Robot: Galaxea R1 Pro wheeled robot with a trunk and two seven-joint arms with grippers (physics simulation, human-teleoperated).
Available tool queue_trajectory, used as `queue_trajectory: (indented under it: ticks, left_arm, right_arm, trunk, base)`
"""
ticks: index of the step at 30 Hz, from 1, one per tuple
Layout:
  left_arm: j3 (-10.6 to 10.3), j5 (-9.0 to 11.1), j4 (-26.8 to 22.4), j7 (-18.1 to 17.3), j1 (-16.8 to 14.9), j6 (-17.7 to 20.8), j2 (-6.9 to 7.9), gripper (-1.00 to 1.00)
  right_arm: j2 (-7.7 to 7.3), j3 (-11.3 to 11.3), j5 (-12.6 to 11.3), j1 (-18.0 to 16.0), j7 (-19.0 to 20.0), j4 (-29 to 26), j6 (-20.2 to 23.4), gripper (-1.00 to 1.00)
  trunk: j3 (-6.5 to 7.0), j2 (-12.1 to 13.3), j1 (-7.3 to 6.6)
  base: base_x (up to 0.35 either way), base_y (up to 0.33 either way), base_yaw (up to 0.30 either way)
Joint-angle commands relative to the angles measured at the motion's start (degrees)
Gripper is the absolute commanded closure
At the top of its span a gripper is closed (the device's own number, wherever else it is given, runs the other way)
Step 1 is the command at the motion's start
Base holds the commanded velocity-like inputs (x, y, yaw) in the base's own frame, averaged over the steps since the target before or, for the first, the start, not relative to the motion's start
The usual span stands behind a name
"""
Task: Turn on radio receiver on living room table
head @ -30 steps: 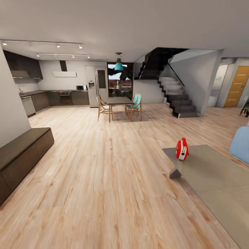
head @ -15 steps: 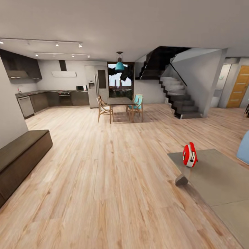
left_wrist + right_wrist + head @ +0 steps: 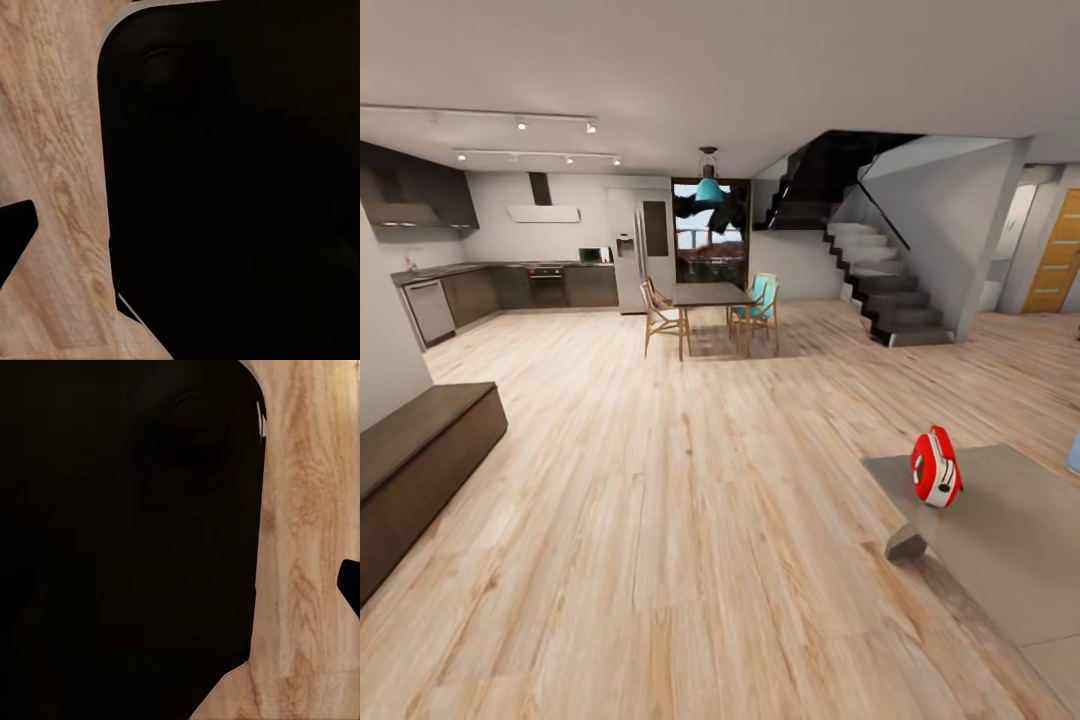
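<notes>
The red radio receiver (image 3: 936, 468) stands upright near the corner of the low grey-taupe table (image 3: 1000, 540), at the right of the head view, its white-edged side turned toward me. Light wood plank floor lies between me and the table. In the left wrist view, a dark body panel (image 3: 232, 180) hangs over the floor, with a black tip (image 3: 15, 232) at the picture's edge. The right wrist view is much the same: a dark panel (image 3: 127, 540) and a black tip (image 3: 351, 585). Neither pair of jaws shows in full.
A low dark bench (image 3: 420, 460) runs along the left wall. Far ahead are a dining table with wooden chairs (image 3: 708, 300), the kitchen (image 3: 540, 270), and a staircase (image 3: 880, 290). A sliver of light-blue sofa (image 3: 1074, 452) sits at the right edge.
The head camera has moved, so the whole picture has shifted: the radio and table now sit further right and lower, and less of the sofa shows. The things themselves have not moved.
</notes>
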Motion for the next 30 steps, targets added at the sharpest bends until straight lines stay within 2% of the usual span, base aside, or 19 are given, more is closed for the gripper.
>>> queue_trajectory:
  ticks: [1, 30]
  left_arm:
    - [0.0, 0.0, 0.0, 0.0, 0.0, 0.0, 0.0, -1.0]
    - [0.0, -0.1, 0.0, 0.0, 0.0, -0.3, -0.07, -1.0]
  right_arm:
    - [0.0, 0.0, 0.0, 0.0, 0.0, 0.0, 0.0, -1.0]
    - [0.0, 0.0, 0.0, 0.0, 0.0, 0.0, 0.0, -1.0]
  trunk:
    - [0.0, 0.0, 0.0]
    - [0.0, 0.0, 0.0]
  base:
    - [0.322, 0.106, 0.0]
    - [0.317, 0.09, 0.0]
